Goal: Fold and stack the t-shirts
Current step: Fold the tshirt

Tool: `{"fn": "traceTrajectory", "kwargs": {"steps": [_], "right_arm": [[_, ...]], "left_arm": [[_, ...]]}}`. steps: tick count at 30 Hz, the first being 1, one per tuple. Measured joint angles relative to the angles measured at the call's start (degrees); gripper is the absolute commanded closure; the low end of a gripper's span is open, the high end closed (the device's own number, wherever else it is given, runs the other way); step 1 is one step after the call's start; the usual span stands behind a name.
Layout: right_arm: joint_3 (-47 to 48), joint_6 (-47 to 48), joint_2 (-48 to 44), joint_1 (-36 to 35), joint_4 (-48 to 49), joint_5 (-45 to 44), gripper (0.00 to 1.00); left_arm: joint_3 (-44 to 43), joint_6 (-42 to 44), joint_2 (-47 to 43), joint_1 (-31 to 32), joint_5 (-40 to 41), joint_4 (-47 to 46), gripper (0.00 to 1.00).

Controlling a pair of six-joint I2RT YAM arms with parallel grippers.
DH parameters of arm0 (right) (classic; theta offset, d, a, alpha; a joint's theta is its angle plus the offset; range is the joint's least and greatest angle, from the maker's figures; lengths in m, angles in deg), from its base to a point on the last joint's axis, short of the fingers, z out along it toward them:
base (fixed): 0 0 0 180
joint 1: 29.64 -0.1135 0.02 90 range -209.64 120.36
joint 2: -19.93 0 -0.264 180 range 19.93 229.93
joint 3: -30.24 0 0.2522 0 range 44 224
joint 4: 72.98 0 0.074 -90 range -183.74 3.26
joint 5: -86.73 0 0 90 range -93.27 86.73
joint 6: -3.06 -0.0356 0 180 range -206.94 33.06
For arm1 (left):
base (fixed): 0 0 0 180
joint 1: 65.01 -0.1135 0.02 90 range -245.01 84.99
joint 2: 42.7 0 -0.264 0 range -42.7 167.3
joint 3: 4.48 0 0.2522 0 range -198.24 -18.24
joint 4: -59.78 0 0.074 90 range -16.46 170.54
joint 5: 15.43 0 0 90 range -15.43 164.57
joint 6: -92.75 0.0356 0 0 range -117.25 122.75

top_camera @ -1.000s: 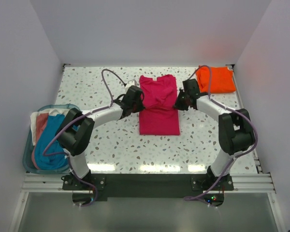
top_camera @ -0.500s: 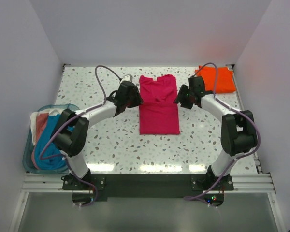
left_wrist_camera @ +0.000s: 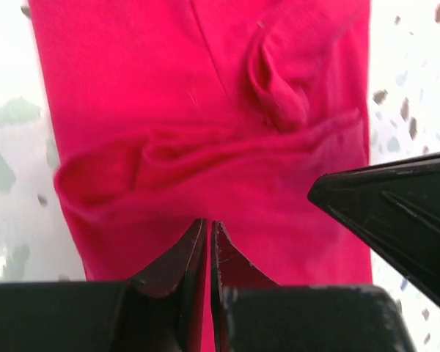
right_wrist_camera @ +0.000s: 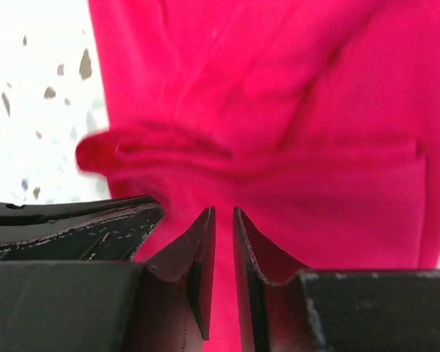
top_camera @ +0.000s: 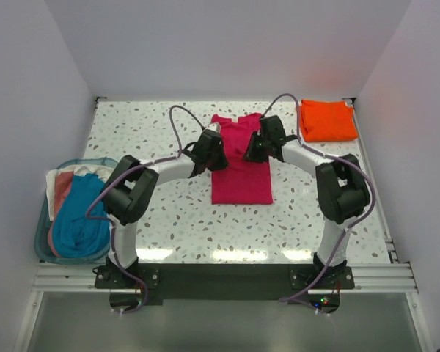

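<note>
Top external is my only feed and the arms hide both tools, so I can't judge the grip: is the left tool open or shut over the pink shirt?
Observer: The left wrist view shows the left tool shut to a thin slit, its tips over the pink shirt.
Operator: And the right tool?
Observer: In the right wrist view the right tool is almost shut too, with a slightly wider slit.
Operator: Is the cloth flat there?
Observer: No, a bunched ridge runs across the shirt just beyond the left tool's tips.
</note>
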Motion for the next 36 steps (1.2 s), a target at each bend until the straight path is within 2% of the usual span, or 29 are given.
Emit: {"fn": "traceTrajectory", "kwargs": {"steps": [6, 13, 19, 26, 31, 36], "right_arm": [[5.9, -0.6, 9.6, 2.3, 1.7, 1.7, 0.83], [5.0, -1.7, 11.0, 4.2, 3.6, 3.1, 0.87], [0.4, -2.0, 8.9, 1.6, 7.8, 2.6, 0.86], [-8.5, -4.3, 4.0, -5.7, 13.2, 2.4, 0.87], [-14.8, -7.4, -0.2, -8.4, 15.3, 2.6, 0.85], [-15.1, -7.6, -0.7, -6.6, 14.5, 5.8, 0.84]], "left_arm": [[-5.7, -0.2, 7.9, -3.4, -0.7, -0.9, 0.83], [-4.2, -2.3, 8.2, -4.4, -1.5, -4.1, 0.83], [5.2, -5.7, 2.8, -4.4, -0.7, -8.7, 0.83], [19.1, -8.0, -8.1, -4.4, 0.5, -9.1, 0.82], [22.1, -8.0, -11.5, -4.4, 1.2, -7.5, 0.81], [22.3, -7.7, -12.4, -4.4, 2.0, -5.9, 0.79]]}}
